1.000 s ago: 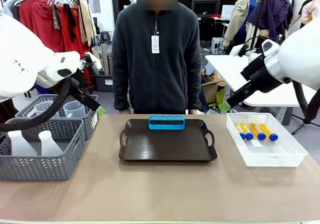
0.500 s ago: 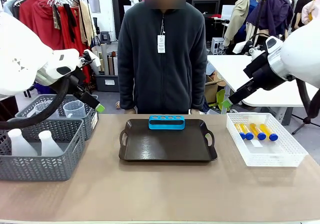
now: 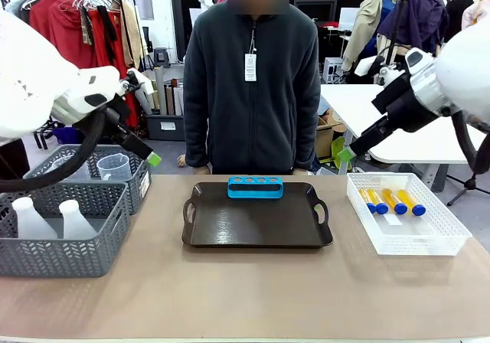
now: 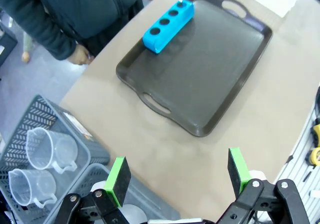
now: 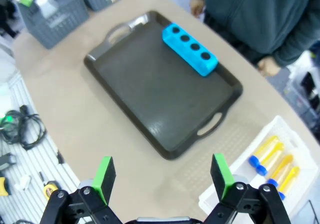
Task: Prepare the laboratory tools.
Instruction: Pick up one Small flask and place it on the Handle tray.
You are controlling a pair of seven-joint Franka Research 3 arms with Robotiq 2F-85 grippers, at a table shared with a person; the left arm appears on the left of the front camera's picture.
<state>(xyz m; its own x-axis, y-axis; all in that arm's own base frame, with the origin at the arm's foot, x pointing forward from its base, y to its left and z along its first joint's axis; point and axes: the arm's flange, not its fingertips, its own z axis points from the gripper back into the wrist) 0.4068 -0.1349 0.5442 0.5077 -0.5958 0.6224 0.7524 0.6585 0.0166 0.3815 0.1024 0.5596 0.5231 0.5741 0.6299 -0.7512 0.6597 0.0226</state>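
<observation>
On the bench, grey baskets left of the dark tray hold white flasks and clear beakers, a white basket right of it holds four blue-capped tubes, and the left hand and right hand hang high to either side of it, wide open, empty.

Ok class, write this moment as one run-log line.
left gripper: open, empty | right gripper: open, empty | tubes: four, lying in white basket | blue rack: empty, on tray

4 amber tubes with blue caps, blue rack, dark-brown tray.
</observation>
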